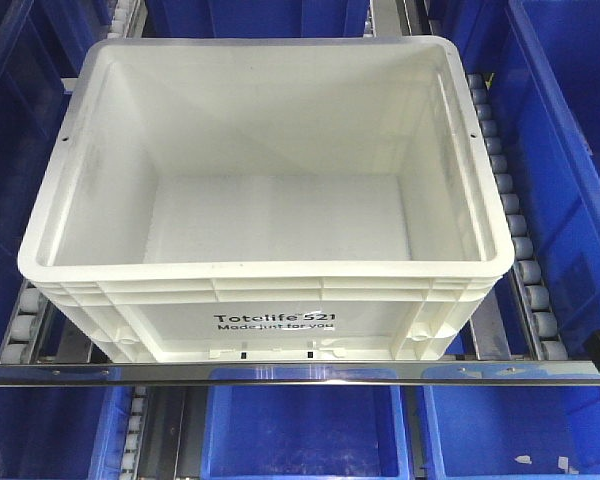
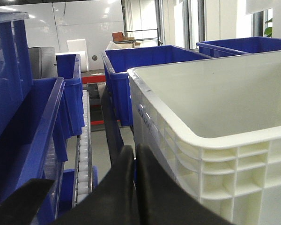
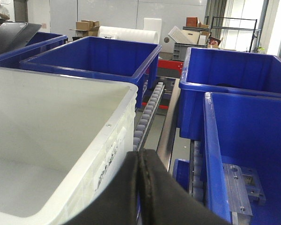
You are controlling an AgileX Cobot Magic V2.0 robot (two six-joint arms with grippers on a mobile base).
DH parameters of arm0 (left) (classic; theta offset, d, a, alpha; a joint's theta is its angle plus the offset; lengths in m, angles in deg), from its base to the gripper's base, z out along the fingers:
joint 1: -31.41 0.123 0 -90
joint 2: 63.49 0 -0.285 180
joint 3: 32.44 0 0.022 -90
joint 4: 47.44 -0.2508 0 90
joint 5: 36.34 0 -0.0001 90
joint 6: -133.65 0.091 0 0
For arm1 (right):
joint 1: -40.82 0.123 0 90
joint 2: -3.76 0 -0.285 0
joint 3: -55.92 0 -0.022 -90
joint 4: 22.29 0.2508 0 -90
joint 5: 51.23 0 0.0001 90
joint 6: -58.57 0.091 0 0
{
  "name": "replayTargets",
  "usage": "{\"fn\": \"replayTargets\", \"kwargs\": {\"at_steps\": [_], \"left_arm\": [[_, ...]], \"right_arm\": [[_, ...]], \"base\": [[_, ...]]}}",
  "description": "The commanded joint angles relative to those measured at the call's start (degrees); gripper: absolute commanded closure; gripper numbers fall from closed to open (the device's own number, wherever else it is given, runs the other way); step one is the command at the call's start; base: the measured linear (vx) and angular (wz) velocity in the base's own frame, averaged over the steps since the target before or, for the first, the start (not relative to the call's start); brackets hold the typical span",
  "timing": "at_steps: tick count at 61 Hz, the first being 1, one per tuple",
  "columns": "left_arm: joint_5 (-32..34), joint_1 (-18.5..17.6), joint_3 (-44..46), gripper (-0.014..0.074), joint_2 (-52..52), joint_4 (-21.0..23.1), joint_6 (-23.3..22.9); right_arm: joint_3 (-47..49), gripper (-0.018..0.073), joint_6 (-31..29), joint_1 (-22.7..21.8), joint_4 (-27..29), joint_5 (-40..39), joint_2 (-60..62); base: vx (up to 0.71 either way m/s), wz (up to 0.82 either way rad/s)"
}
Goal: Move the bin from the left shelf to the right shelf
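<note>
One white bin (image 1: 265, 200) sits on the roller shelf (image 1: 525, 260), hemmed in by blue bins.
Both grippers are nearest in their wrist views, pads pressed together and holding nothing: the left gripper (image 2: 135, 157) just outside the bin's left wall, the right gripper (image 3: 139, 161) just outside its right wall. The bin's printed wall stands against the shelf's steel front bar (image 1: 300, 373). Blue bins (image 3: 96, 61) crowd both sides and behind, further ones (image 1: 302, 432) below the bar.
</note>
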Motion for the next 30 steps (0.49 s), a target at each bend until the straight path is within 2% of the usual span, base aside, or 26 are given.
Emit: {"fn": "replayTargets", "kwargs": {"at_steps": [1, 6, 13, 18, 25, 30], "left_arm": [[3.68, -0.32, 1.33, 0.0604, -0.63, 0.42, -0.24], [3.68, -0.32, 1.33, 0.0604, -0.63, 0.42, -0.24], [3.68, -0.32, 1.33, 0.0604, -0.63, 0.42, -0.24], [3.68, -0.32, 1.33, 0.0604, -0.63, 0.42, -0.24], [3.68, -0.32, 1.33, 0.0604, -0.63, 0.42, -0.24], [3.68, -0.32, 1.33, 0.0604, -0.63, 0.42, -0.24]], "right_arm": [[1.65, 0.0567, 0.12, 0.03, -0.71, -4.40, -0.57], [1.65, 0.0567, 1.84, 0.03, -5.01, -4.18, -0.57], [1.65, 0.0567, 14.86, 0.03, -17.28, -1.92, -0.20], [1.59, 0.0567, 21.52, 0.03, -22.74, 1.39, 1.57], [1.45, 0.0567, 20.96, 0.03, -23.51, 7.76, 5.86], [-0.69, 0.0567, 20.11, 0.03, -23.29, 8.41, 10.28]], "base": [[0.00, 0.00], [0.00, 0.00], [0.00, 0.00], [0.00, 0.00], [0.00, 0.00], [0.00, 0.00]]}}
